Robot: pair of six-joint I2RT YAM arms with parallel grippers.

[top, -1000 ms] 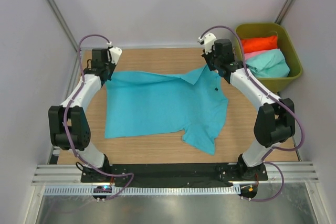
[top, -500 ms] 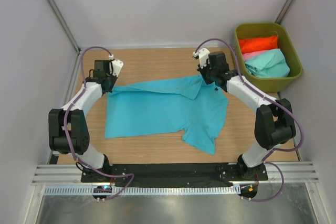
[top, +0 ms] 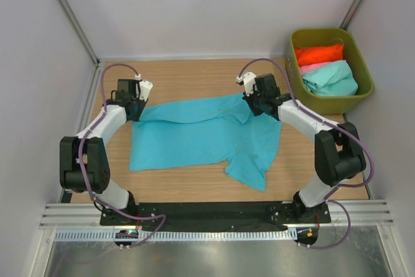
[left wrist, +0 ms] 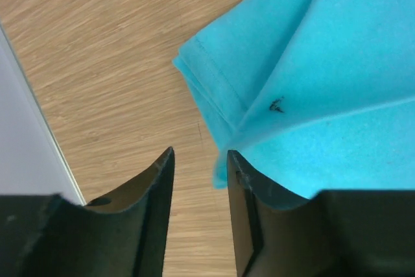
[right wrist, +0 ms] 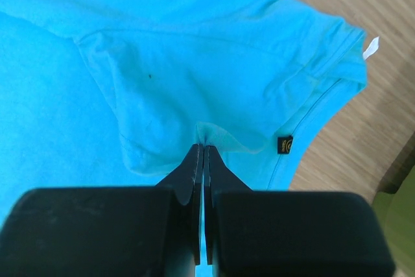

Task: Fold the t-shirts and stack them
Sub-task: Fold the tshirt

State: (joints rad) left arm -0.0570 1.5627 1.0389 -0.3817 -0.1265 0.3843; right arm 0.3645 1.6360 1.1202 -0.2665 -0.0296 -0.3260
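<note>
Turquoise-blue t-shirt (top: 194, 137) lies partly folded; right gripper (right wrist: 203, 149) clenched on its fold at two o'clock, left gripper (left wrist: 200, 154) released at ten o'clock.

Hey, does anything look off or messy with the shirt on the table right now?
Yes. The turquoise shirt lies skewed, one sleeve jutting toward the near edge. The right gripper pinches a fold, but the left gripper stands open with the cloth still between its fingers. A small dark mark spots the fabric.
</note>
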